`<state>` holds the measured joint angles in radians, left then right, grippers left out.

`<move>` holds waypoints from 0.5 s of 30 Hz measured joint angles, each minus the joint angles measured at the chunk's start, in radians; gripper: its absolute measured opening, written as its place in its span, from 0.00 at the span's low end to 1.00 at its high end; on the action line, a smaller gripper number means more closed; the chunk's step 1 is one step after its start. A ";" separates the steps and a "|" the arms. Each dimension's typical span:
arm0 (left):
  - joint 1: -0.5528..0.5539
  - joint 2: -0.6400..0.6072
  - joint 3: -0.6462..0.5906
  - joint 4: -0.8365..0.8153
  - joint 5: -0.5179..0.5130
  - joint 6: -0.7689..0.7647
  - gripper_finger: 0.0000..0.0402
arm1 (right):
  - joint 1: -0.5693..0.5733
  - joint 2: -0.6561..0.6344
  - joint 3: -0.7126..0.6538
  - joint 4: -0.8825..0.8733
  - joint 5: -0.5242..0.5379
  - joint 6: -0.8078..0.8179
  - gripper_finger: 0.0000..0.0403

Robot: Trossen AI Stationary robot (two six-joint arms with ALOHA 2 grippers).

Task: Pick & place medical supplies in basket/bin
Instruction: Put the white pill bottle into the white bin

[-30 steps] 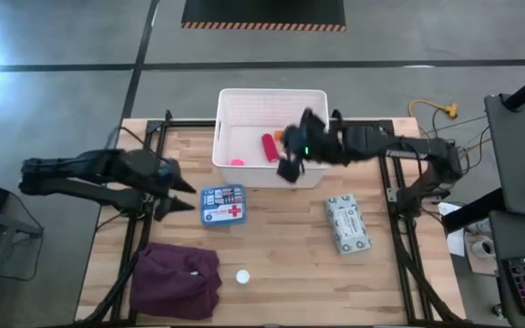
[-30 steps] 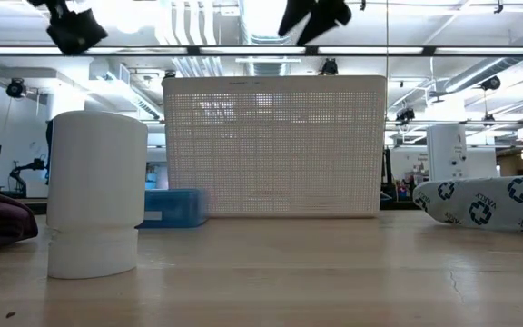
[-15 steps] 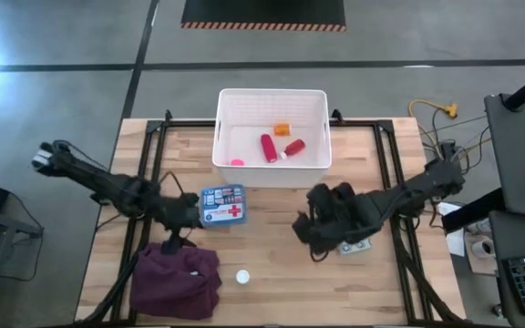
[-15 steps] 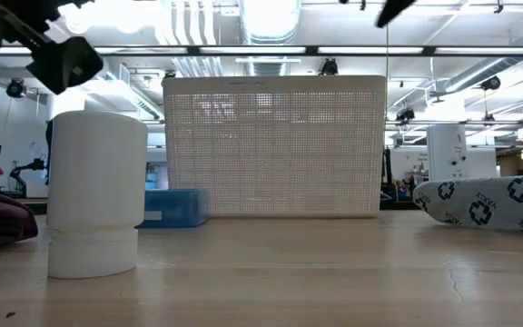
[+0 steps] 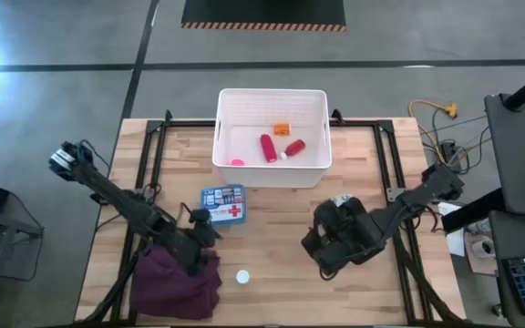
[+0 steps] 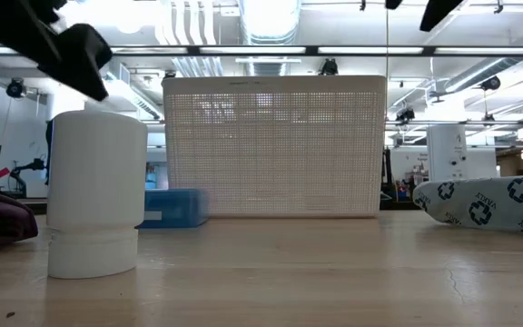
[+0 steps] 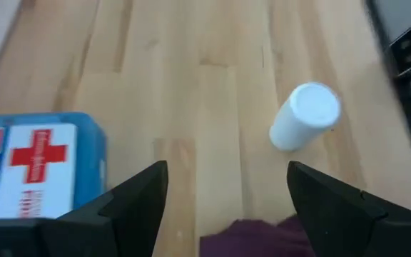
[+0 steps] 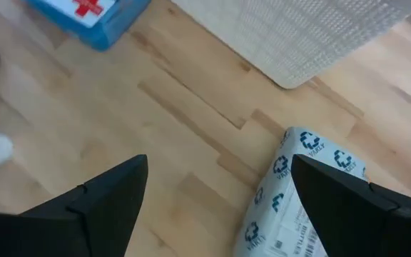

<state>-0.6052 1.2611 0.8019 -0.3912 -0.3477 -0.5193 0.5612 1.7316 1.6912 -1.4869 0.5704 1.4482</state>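
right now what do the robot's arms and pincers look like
Both arms are dark, near-black, jointed links. The left pincer and right pincer each end in two flat, wedge-shaped matte black fingers. The left arm has a pale grey fitting near its base. No markings are visible.

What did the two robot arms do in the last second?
The right pincer left the white slotted plastic basket, swinging open above the pale patterned packet. The left pincer moved down towards the white bottle. Nothing was grasped; the supplies stayed put.
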 joint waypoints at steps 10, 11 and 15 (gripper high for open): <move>-0.005 0.297 0.192 0.067 0.001 -0.094 0.67 | 0.032 -0.002 -0.016 -0.064 -0.056 -0.139 0.83; -0.005 0.321 0.215 0.069 0.003 -0.104 0.67 | 0.040 -0.002 -0.018 -0.064 -0.056 -0.155 0.83; -0.008 0.389 0.275 0.065 0.026 -0.186 0.67 | 0.068 -0.002 -0.044 -0.069 -0.056 -0.172 0.83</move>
<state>-0.6132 1.6499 1.0769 -0.3264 -0.3215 -0.7056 0.6290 1.7294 1.6469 -1.5562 0.5144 1.2758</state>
